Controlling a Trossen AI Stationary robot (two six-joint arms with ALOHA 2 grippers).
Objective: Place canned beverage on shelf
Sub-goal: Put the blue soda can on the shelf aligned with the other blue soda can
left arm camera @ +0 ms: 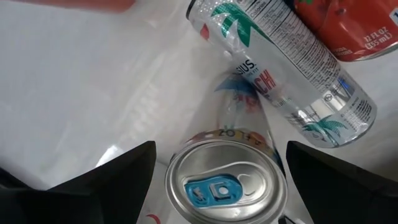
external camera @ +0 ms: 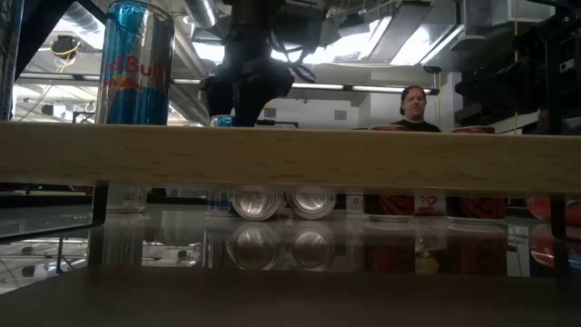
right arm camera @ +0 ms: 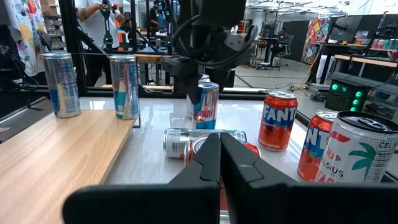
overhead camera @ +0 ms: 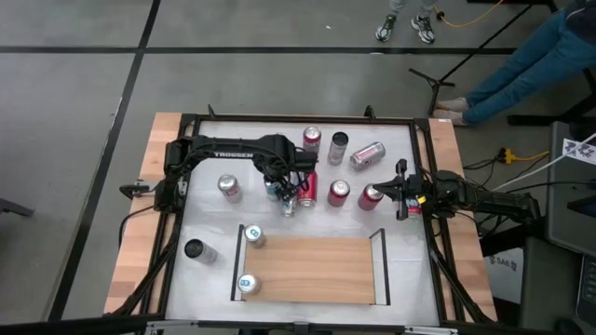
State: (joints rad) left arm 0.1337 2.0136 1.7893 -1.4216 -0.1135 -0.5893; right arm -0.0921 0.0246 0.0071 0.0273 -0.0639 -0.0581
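two cans (overhead camera: pixel 253 235) on the shelf (overhead camera: pixel 317 270) (left end), others behind

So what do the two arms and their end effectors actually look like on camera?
Both arms are matte black with jointed segments. The left arm carries white TROSSEN lettering; the right arm shows a yellow mark near its wrist. Each end effector has two dark, flat, tapered fingers.

One camera hangs high and looks straight down on the whole white bench (overhead camera: pixel 209 158). One sits low at bench height, looking across under the flat light-wood shelf (external camera: pixel 290 156) into the room. The left wrist camera is very close above an upright silver can with a blue tab (left arm camera: pixel 225 184). The right wrist camera looks level across the bench and sees that same can (right arm camera: pixel 205 101).
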